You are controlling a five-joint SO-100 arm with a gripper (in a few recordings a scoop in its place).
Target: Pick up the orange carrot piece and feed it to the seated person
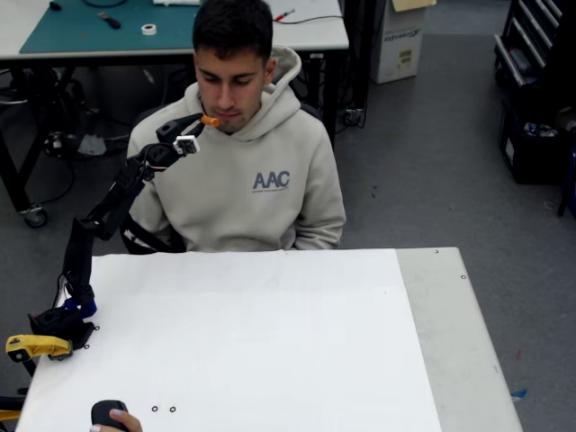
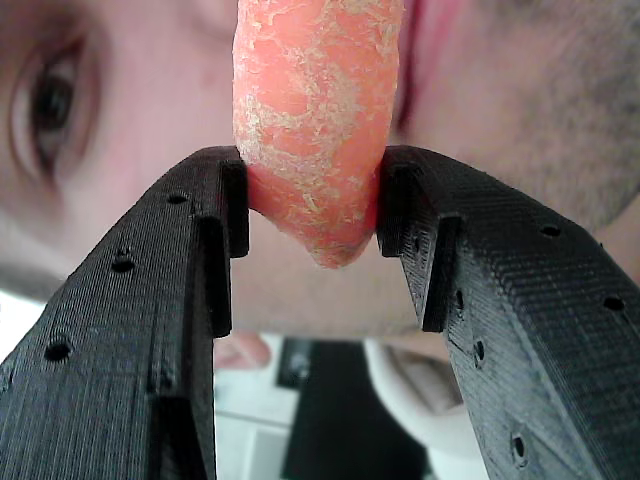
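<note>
The orange carrot piece (image 1: 210, 121) is held up in the air right at the mouth of the seated person (image 1: 261, 193), who wears a light beige hoodie with "AAC" on the chest and sits behind the table. My gripper (image 1: 202, 124) is shut on the carrot at the end of the raised black arm. In the wrist view the carrot piece (image 2: 315, 110) is clamped between the two black fingers (image 2: 205, 240) of the gripper (image 2: 312, 195), its top end pointing at the person's face, which is very close behind it.
A white table (image 1: 270, 342) lies below the arm, with a grey strip (image 1: 450, 324) along its right side. A yellow clamp (image 1: 34, 346) holds the arm's base at the left edge. A hand with a dark object (image 1: 110, 416) shows at the bottom edge.
</note>
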